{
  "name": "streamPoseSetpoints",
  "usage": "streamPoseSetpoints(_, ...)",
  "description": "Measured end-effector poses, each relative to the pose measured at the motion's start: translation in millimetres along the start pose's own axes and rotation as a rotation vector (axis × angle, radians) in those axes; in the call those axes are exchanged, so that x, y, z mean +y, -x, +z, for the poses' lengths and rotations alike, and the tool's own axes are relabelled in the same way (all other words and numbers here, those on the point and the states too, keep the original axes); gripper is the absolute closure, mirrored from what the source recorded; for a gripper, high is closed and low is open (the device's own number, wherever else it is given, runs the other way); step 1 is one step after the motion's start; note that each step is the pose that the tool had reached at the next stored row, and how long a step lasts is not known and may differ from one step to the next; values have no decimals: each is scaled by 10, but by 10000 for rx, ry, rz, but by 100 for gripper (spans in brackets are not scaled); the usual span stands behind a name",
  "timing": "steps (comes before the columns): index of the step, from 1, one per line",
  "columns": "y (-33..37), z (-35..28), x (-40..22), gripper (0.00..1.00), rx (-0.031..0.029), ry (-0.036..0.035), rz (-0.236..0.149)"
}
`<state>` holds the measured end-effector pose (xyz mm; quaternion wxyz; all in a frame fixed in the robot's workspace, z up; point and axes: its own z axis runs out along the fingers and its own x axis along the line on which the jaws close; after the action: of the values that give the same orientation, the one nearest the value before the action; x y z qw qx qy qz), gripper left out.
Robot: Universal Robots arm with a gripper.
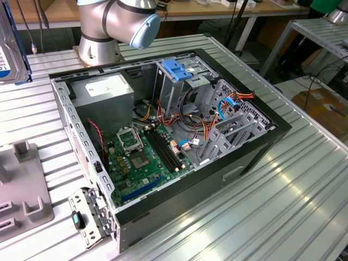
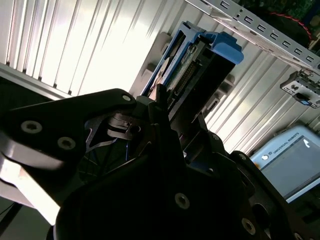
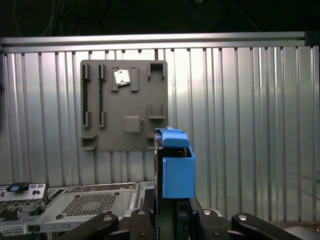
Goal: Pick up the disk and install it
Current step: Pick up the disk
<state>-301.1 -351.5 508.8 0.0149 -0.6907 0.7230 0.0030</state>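
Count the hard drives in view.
1. The disk stands edge-on between the jaws of the gripper in both wrist views, and shows at the exterior view's left edge. Others could be hidden inside the metal cage in the computer case.

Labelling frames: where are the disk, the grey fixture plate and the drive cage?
disk [image 3: 177, 172], first wrist view, blue side rail.
grey fixture plate [image 3: 125, 102], first wrist view, flat middle.
drive cage [image 1: 178, 69], exterior view, blue plastic top.

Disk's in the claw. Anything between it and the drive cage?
Nothing separates the claw from the silver-black hard disk with blue side rails; it's gripped. In the exterior view, the black case's metal wall and grey power-supply box lie between it and the blue-topped metal cage.
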Motion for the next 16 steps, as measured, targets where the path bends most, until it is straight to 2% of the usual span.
streamPoseSetpoints(8, 1, 0, -15, 65, 0, 0, -1)
streamPoseSetpoints(13, 6, 2, -112, 65, 0, 0, 1)
streamPoseSetpoints(16, 8, 3, -149, 65, -1, 0, 1)
